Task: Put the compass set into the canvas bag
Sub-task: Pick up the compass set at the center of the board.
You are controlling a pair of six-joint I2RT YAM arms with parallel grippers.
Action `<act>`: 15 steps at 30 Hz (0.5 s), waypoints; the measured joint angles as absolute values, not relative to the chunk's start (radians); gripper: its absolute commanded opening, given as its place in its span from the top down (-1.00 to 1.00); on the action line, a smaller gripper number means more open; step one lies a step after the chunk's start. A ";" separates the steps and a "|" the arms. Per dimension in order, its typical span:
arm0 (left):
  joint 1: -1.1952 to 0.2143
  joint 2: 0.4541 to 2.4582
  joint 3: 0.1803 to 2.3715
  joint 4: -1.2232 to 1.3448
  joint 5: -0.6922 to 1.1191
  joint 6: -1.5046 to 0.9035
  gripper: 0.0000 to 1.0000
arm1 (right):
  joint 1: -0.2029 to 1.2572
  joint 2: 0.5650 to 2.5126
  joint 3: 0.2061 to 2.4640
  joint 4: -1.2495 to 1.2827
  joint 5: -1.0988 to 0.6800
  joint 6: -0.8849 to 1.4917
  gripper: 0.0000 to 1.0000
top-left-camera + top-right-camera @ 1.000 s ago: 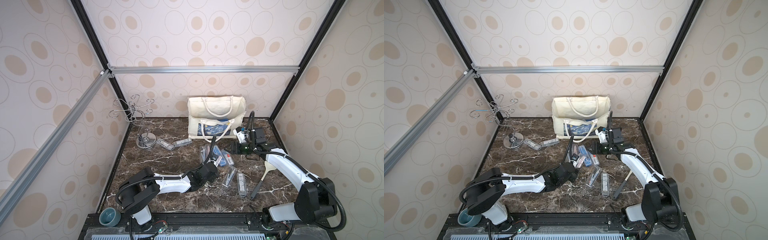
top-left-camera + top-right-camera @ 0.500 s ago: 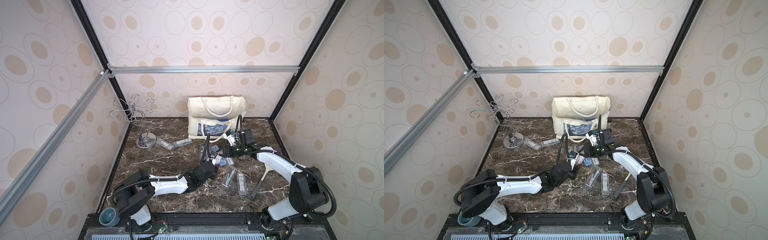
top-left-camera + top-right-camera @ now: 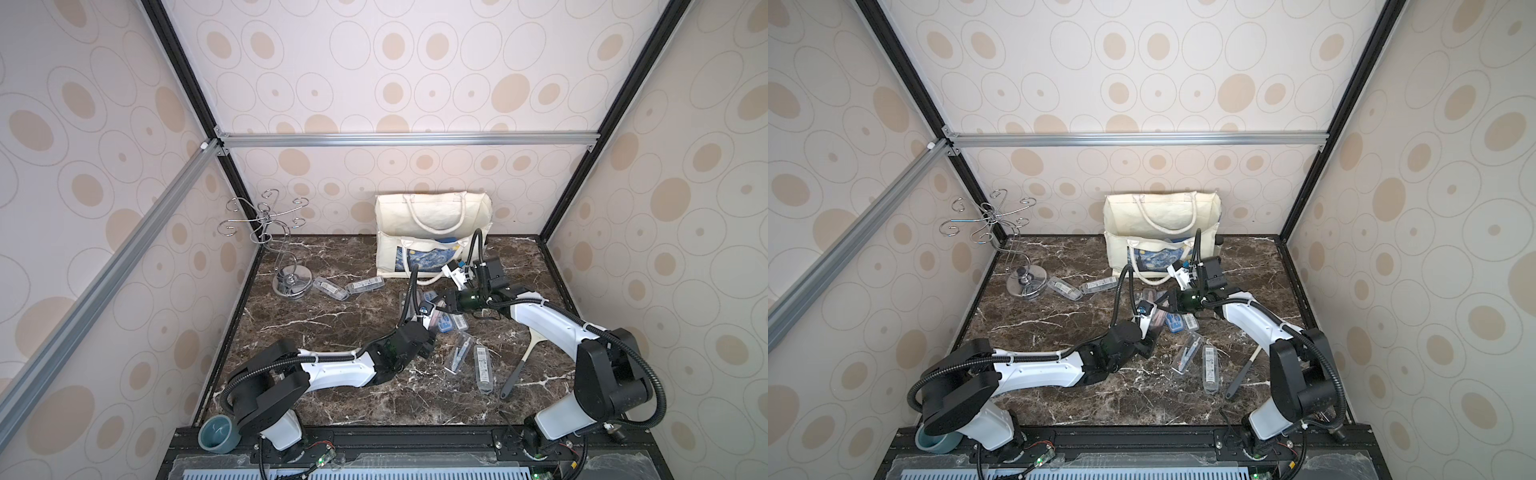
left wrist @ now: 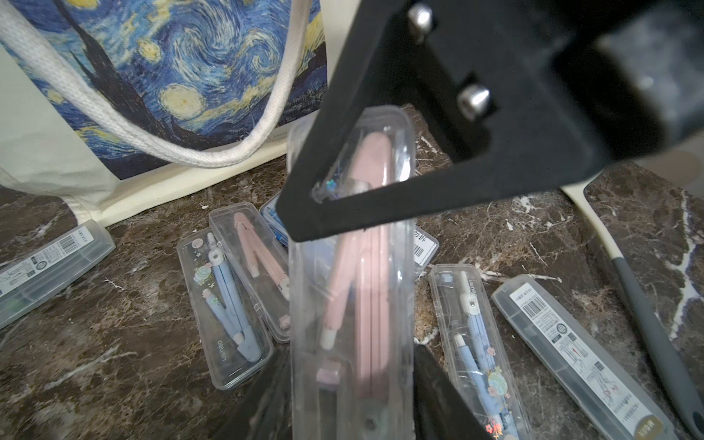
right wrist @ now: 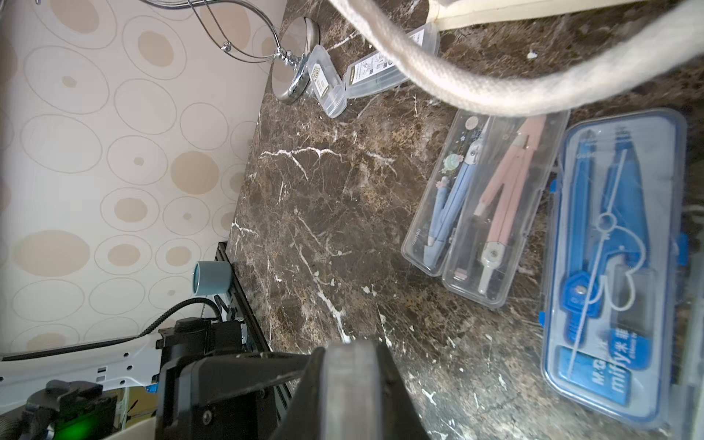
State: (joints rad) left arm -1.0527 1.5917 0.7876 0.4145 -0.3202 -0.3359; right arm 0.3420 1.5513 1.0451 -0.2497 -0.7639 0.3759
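Left wrist view: left gripper (image 4: 348, 381) clamps compass case (image 4: 354, 285); right gripper (image 3: 446, 306), arm stretched across, pinches case's far end.

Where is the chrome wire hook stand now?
In both top views the chrome stand is far left on the marble table, beside two clear plastic cases.

Cases (image 4: 224, 304) crowd canvas bag (image 3: 432, 208); handle (image 4: 190, 156) — overhanging
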 measured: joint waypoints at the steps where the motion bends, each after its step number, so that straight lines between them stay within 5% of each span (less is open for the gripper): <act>1: -1.051 1.592 0.788 0.415 -0.321 -0.336 -0.22 | 0.342 1.553 1.046 -0.250 -0.764 0.378 0.73; 3: -1.050 1.592 0.788 0.427 -0.320 -0.330 -0.88 | 0.342 1.560 1.052 -0.251 -0.763 0.381 0.72; 4: -1.050 1.591 0.788 0.434 -0.323 -0.329 -0.99 | 0.342 1.564 1.055 -0.253 -0.762 0.382 0.72; 15: -1.042 1.362 0.509 0.638 -0.410 -0.328 -1.00 | 0.343 1.571 1.215 -0.317 -0.734 0.374 0.72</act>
